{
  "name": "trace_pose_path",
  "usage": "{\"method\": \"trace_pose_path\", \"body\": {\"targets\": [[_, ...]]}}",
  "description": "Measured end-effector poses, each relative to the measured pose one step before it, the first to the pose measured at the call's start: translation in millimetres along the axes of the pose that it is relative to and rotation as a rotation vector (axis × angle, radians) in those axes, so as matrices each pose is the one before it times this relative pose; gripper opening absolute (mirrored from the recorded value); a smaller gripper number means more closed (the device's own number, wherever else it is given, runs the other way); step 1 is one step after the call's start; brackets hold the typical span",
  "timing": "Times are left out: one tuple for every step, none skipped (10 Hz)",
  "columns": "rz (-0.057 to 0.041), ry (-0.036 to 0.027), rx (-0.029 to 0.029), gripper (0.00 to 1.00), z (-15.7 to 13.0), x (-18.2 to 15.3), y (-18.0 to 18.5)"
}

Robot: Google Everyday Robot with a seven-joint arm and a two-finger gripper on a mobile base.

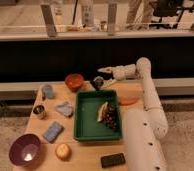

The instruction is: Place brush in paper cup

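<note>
End effector [104, 76] beside the paper cup [97, 83], upper centre.
Cup lies just left of it (open or closed: cannot tell); brush not made out.

The white robot gripper [103, 76] with pale yellow tips hangs over the far edge of the light brown wooden desk [87, 152]. On the desk are a round orange bowl [74, 80], a green rectangular tray [88, 116] and a round purple bowl [25, 148].
</note>
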Motion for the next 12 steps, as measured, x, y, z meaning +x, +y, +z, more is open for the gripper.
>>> {"method": "trace_pose_path", "body": {"targets": [[-0.01315, 0.01099, 0.01, 0.8, -2.53, -0.01, -1.55], [-0.0061, 0.01185, 0.0035, 0.8, -1.68, -0.28, 0.28], [0.00005, 0.01961, -0.00593, 0.8, -2.39, 0.01, 0.13], [-0.00166, 0.0157, -0.00927, 0.8, -0.15, -0.96, -0.07], [-0.00196, 0.00891, -0.00871, 0.8, 0.16, -0.72, -0.46], [-0.00088, 0.00653, -0.00882, 0.8, 0.39, -0.72, -0.18], [-0.00018, 0.00412, -0.00455, 0.8, -0.9, -0.31, 0.13], [0.00107, -0.00006, -0.00076, 0.8, -0.41, 0.41, 0.72], [-0.00032, 0.00005, 0.00029, 0.8, -0.24, -0.19, -0.18], [0.00054, 0.00036, 0.00041, 0.8, -0.45, 0.33, 0.26], [-0.00043, -0.00004, 0.00005, 0.8, 0.12, -0.18, -0.24], [-0.00012, -0.00016, -0.00019, 0.8, 0.21, -0.09, -0.07]]}}
